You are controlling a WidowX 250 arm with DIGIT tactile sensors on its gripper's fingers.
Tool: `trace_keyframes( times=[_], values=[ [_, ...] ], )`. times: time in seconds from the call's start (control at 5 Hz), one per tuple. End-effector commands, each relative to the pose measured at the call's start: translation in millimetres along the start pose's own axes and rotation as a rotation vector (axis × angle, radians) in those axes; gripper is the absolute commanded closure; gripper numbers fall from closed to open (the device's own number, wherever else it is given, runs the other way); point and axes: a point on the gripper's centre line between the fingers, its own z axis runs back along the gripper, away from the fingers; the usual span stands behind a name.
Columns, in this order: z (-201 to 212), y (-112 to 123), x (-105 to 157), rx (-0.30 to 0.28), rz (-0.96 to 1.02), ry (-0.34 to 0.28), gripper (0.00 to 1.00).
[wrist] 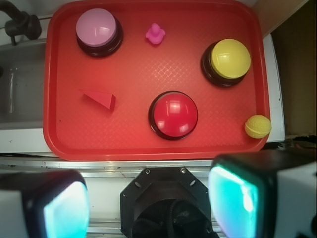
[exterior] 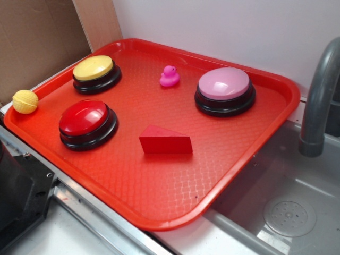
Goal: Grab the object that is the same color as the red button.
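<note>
A large red tray (exterior: pixel 276 101) sits beside a grey sink (exterior: pixel 287 212) with a grey faucet (exterior: pixel 319 101). On the tray lies a small red wedge-shaped block (exterior: pixel 166 140), flat on the textured surface, near the middle and just beside the red button (exterior: pixel 85 121) without touching it. A yellow button (exterior: pixel 95 71) and a pink button (exterior: pixel 224 89) stand toward the far side, with a small pink duck (exterior: pixel 169 76) between them. A yellow ball (exterior: pixel 25 101) rests at the tray's edge, by the yellow and red buttons. In the wrist view the gripper (wrist: pixel 148 206) hangs well apart from the tray, its two fingers (wrist: pixel 237 198) spread wide and holding nothing
</note>
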Motion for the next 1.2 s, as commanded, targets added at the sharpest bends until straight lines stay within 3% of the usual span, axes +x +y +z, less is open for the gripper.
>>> trace_keyframes(
  times=[0.0, 0.2, 0.4, 0.6, 0.8, 1.0],
  values=[
    [0.0, 0.0, 0.0, 0.000, 0.000, 0.000, 0.00],
    [8.9, 13.5, 50.1, -0.033, -0.011, 0.010, 0.00],
    [7.7, 19.4, 90.2, -0.031, -0.036, 0.048, 0.00],
    [-13.9, 10.6, 117.7, -0.040, -0.124, 0.093, 0.00],
    [-49.0, -17.4, 128.6, -0.016, -0.266, 0.172, 0.00],
    [-73.5, -49.8, 122.4, 0.009, -0.379, 0.218, 0.00]
  ],
)
